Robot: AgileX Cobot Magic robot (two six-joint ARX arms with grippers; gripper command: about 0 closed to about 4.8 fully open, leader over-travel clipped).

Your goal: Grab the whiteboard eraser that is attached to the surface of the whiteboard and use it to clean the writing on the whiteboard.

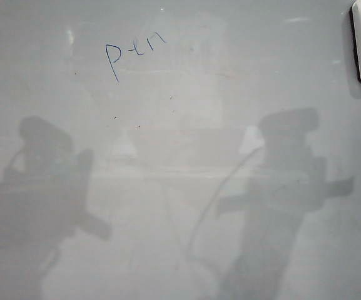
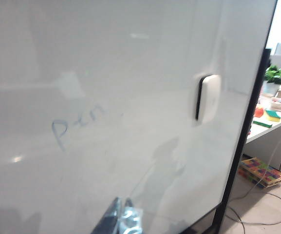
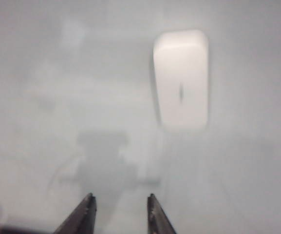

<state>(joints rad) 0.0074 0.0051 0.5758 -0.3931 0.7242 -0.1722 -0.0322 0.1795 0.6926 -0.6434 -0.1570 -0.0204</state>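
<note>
Eraser, white rounded plastic block [image 3: 181, 78], stuck on glossy pale whiteboard [image 1: 230, 94], apart from blue "pen" writing [image 1: 133, 53]. Right gripper [image 3: 119, 212] short of it, jaws parted, empty; left gripper [image 2: 121, 219] jaws: cannot tell.

blue writing [image 1: 135, 51], white eraser [image 3: 181, 78], pale grey whiteboard [image 1: 180, 187]

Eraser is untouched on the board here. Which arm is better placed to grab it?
Probably the right. The right pincer is open and faces the whiteboard eraser, nothing between. The left pincer barely shows and sits nearer the writing; its state is unclear.
</note>
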